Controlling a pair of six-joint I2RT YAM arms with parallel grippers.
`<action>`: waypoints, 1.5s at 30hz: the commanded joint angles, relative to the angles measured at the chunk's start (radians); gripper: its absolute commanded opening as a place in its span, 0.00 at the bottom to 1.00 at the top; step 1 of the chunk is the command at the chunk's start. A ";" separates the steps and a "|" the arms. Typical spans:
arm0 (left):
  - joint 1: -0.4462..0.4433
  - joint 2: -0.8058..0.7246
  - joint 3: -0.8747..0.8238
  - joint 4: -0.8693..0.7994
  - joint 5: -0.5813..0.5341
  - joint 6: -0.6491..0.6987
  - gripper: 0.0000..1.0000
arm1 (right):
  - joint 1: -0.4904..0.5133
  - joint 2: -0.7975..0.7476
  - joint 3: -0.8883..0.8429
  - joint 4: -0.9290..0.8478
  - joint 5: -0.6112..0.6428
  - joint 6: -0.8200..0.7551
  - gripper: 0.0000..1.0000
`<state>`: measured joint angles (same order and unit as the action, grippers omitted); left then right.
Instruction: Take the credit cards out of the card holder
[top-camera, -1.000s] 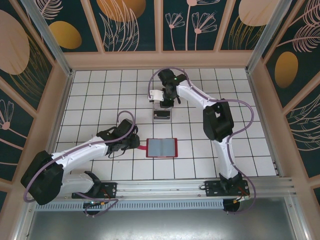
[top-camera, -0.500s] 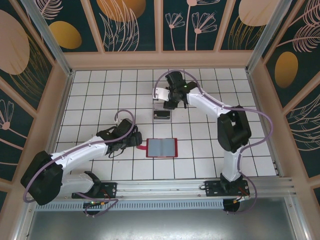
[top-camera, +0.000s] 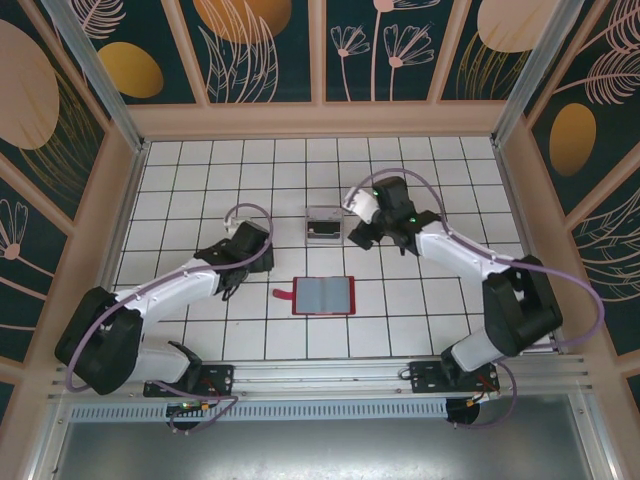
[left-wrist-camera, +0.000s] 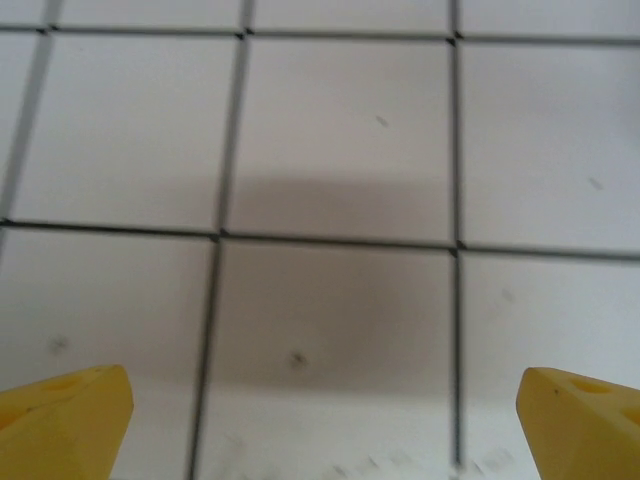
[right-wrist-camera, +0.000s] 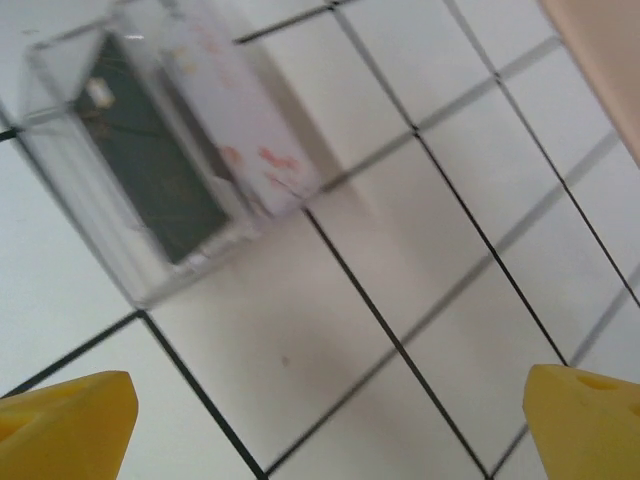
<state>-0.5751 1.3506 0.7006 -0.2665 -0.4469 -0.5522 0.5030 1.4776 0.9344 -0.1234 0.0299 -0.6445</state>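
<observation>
The red card holder (top-camera: 323, 295) lies open and flat on the tiles, grey lining up, its small tab (top-camera: 281, 294) pointing left. Credit cards stand inside a clear plastic box (top-camera: 324, 226): a dark card (right-wrist-camera: 150, 170) and a whitish card (right-wrist-camera: 235, 110) with red marks. My left gripper (top-camera: 243, 262) is left of the holder and apart from it. In its wrist view the left gripper (left-wrist-camera: 320, 420) is open over bare tile. My right gripper (top-camera: 358, 237) hovers just right of the box. The right gripper (right-wrist-camera: 325, 425) is open, with nothing between its yellow fingertips (right-wrist-camera: 65, 420).
A white tiled table (top-camera: 200, 190) is enclosed by wooden walls (top-camera: 320, 118) at the back and on both sides. A metal rail (top-camera: 330, 375) carries the arm bases along the near edge. Open tiles lie behind the box and to the right of the holder.
My right gripper came from behind the box to its right side and opened; the pale card it carried now sits in the box. My left gripper drew back from the holder's tab and opened.
</observation>
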 joint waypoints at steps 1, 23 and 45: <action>0.072 0.025 0.028 0.089 -0.165 0.100 0.99 | -0.088 -0.100 -0.133 0.214 0.089 0.203 0.99; 0.485 0.074 -0.428 1.410 0.068 0.490 0.98 | -0.455 -0.001 -0.691 1.316 0.073 0.600 0.99; 0.563 0.166 -0.466 1.537 0.290 0.475 0.99 | -0.532 0.061 -0.700 1.367 -0.010 0.658 0.99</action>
<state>-0.0185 1.5196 0.2466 1.2278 -0.1745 -0.0849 -0.0208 1.5349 0.2409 1.1896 0.0238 0.0006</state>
